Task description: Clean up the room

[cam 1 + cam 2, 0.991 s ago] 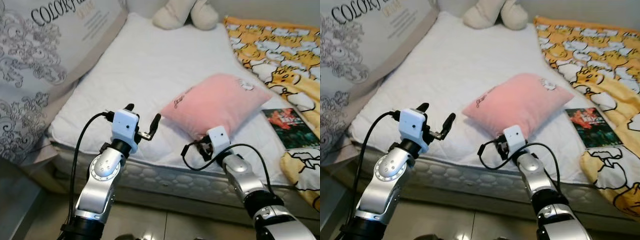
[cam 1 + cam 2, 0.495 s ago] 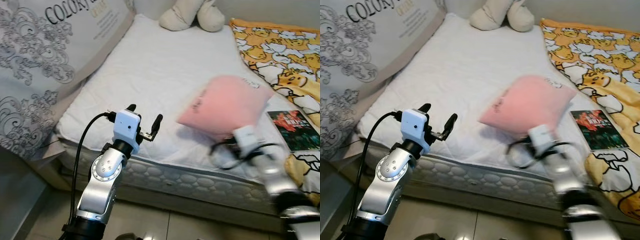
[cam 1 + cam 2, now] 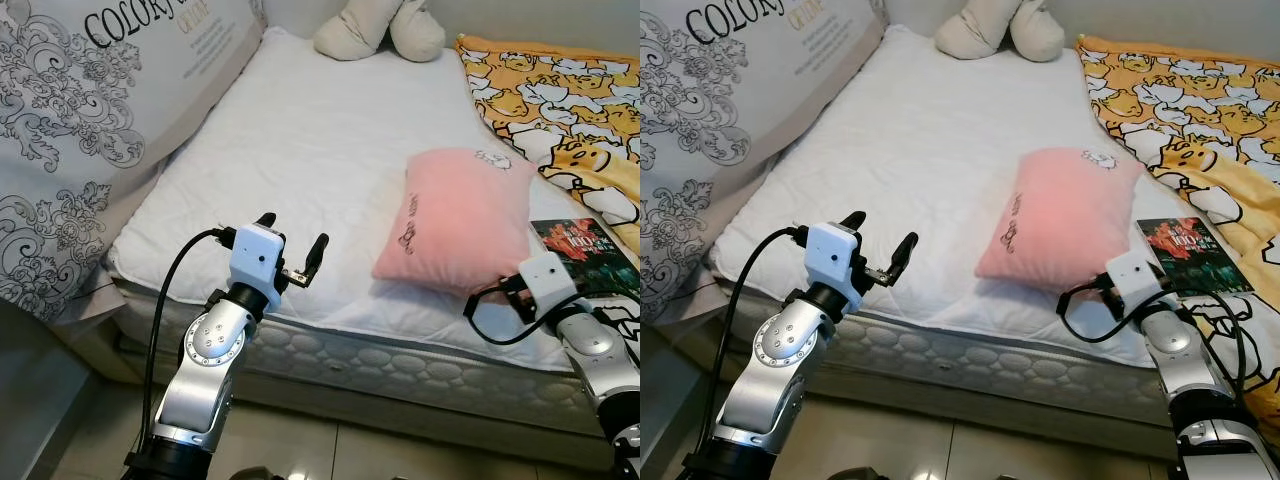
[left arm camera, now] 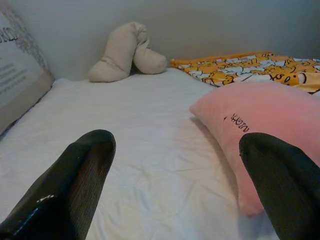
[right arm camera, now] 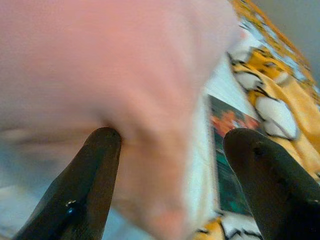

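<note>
Pink pillow at the foot of the bed, both end effectors spread

At 10 o'clock a large patterned cushion (image 3: 70, 130) leans beside the white mattress (image 3: 300, 150). The left end effector (image 3: 293, 242) hovers over the mattress's near edge at 7 o'clock, fingers apart and empty, probably parked while the other arm works. A cream plush toy (image 3: 380, 28) lies at 12 o'clock. The pink pillow (image 3: 460, 220) lies right of centre, its near corner just before the right end effector (image 5: 170, 165), whose fingers (image 5: 90, 175) stand wide apart, gripping nothing. At 3 o'clock a book (image 3: 580, 250) lies beside the yellow duck blanket (image 3: 560, 100). No containers show.
</note>
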Controlling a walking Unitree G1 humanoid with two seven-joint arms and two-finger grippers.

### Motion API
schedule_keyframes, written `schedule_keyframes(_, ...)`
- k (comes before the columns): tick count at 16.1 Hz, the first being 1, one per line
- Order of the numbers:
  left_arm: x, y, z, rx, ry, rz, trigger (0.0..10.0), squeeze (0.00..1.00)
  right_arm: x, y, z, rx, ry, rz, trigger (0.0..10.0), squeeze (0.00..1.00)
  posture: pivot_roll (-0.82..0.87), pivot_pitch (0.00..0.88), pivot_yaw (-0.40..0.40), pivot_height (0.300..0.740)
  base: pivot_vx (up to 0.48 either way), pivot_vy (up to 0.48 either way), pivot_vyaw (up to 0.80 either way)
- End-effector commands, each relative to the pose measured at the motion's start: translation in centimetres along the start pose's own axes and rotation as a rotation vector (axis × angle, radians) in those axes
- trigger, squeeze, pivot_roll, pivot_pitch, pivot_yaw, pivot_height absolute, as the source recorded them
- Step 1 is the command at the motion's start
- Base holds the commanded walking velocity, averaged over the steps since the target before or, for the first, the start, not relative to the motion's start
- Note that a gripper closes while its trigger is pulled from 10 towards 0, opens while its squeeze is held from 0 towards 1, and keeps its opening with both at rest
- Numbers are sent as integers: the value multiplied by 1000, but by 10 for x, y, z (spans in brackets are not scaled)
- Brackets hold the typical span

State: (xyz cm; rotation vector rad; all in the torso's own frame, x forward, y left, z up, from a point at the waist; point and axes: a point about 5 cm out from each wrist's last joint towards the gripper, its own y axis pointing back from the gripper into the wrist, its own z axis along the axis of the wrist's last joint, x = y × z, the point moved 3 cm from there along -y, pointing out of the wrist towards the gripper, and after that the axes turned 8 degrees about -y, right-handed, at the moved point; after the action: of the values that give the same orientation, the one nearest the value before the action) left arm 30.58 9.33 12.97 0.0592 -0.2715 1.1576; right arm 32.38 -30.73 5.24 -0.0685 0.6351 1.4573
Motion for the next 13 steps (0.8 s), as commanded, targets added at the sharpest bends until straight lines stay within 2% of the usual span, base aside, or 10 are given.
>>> schedule_keyframes(1, 0, 2, -1, 8, 2, 3, 10000, 0, -17, 4, -7, 29, -19, -71, 10000, 0, 77, 0, 11, 740, 0, 0, 0)
schedule_keyframes(2, 3, 4, -2, 14, -6, 12, 10000, 0, -37, 9, -16, 63, -116, -185, 10000, 0, 80, 0, 11, 740, 0, 0, 0)
schedule_keyframes(3, 4, 5, -3, 18, -6, 16, 10000, 0, -42, 10, -17, 60, -155, -210, 10000, 0, 80, 0, 11, 740, 0, 0, 0)
schedule_keyframes(4, 4, 5, -4, 24, -1, 20, 10000, 0, -37, 8, -9, 16, -220, -192, 10000, 0, 80, 0, 11, 740, 0, 0, 0)
schedule_keyframes(5, 4, 5, -4, 25, 0, 19, 10000, 0, -4, 0, 17, -110, -339, -40, 10000, 0, 77, 0, 15, 740, 0, 0, 0)
schedule_keyframes(7, 4, 3, -3, 21, 2, 19, 10000, 0, 51, 2, 49, -233, -452, 212, 10000, 0, 78, 0, 15, 740, 0, 0, 0)
schedule_keyframes(9, 6, 2, 0, 10, 3, 38, 10000, 0, 84, 12, 72, -339, -522, 301, 10000, 0, 81, 0, 11, 740, 0, 0, 0)
schedule_keyframes(10, 7, 2, 0, 9, 5, 52, 10000, 0, 86, 15, 80, -390, -548, 280, 10000, 0, 81, 0, 11, 740, 0, 0, 0)
schedule_keyframes(11, 8, 3, 0, 11, 13, 70, 10000, 0, 84, 25, 92, -478, -596, 187, 10000, 0, 82, 0, 8, 740, 0, 0, 0)
schedule_keyframes(13, 11, 4, -1, 18, 23, 117, 10000, 0, 90, 45, 97, -552, -594, 112, 10000, 0, 82, 0, 4, 740, 0, 0, 0)
